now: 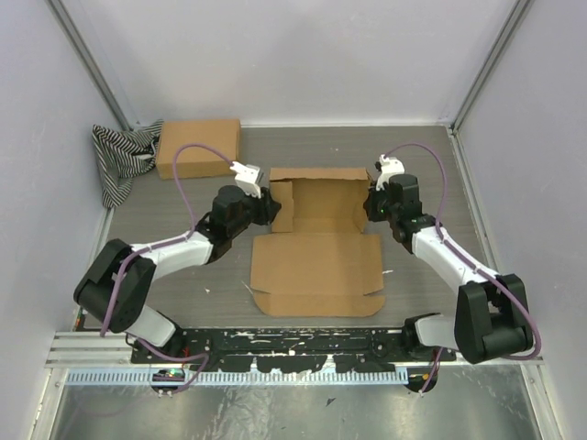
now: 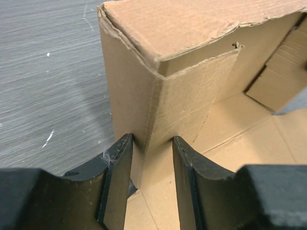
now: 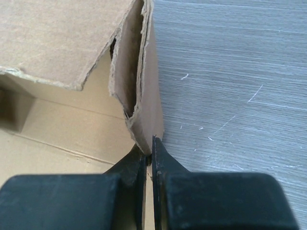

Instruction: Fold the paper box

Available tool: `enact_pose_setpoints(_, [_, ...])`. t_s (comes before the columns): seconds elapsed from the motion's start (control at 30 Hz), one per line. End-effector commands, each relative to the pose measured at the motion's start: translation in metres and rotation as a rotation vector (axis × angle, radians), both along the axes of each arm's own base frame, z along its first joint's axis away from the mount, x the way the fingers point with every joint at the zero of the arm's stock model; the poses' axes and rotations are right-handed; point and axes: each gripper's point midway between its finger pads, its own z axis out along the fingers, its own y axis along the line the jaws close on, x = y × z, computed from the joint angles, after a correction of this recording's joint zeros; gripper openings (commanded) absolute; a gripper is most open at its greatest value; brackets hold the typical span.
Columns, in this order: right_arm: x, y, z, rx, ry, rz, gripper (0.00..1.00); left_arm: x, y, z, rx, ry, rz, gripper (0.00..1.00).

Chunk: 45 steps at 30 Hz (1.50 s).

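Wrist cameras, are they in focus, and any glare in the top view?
Left wrist: the paper box wall is sharp, the left fingers dark with little detail. Right wrist: the table grain is crisp, the right fingers nearly black. Top external: even light, only soft shadows under the arms, no glare.

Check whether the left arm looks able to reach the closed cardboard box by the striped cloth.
Probably yes: the closed box sits on the left arm's side with nothing between. But the left gripper is closing on the paper box wall and must open first.
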Motion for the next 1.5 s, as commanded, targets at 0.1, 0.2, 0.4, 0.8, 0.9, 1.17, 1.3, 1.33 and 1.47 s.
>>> enact_pose_setpoints(0.1, [0.001,0.027,0.038,0.06,-0.136,0.047,0.01,0.021,0.014,-0.007,0.172,-0.035,0.175,0.42])
enact_pose_setpoints(0.2, [0.0,0.03,0.037,0.051,-0.13,0.042,0.01,0.026,0.021,-0.011,0.197,-0.027,0.239,0.36])
enact_pose_setpoints(0.4, [-0.001,0.035,0.031,0.041,-0.107,0.026,0.01,0.031,0.026,-0.013,0.213,-0.019,0.312,0.17])
enact_pose_setpoints(0.8, [-0.003,0.016,0.016,0.004,0.012,-0.314,0.01,0.027,0.064,-0.016,0.645,0.076,0.62,0.0])
enact_pose_setpoints(0.9, [-0.003,0.01,0.015,0.027,0.015,-0.386,0.01,0.025,0.069,-0.015,0.635,0.082,0.653,0.0])
enact_pose_setpoints(1.17, [-0.002,0.016,0.017,0.073,0.021,-0.418,0.01,0.02,0.062,-0.004,0.586,0.07,0.661,0.0])
enact_pose_setpoints(1.3, [0.0,0.024,0.017,0.082,0.034,-0.396,0.01,0.018,0.052,-0.002,0.542,0.081,0.619,0.13])
enact_pose_setpoints(1.33, [0.001,0.024,0.017,0.083,0.035,-0.394,0.01,0.017,0.05,-0.002,0.533,0.085,0.606,0.19])
enact_pose_setpoints(1.47, [0.004,0.027,0.02,0.073,0.043,-0.384,0.03,0.012,0.048,0.003,0.526,0.1,0.565,0.43])
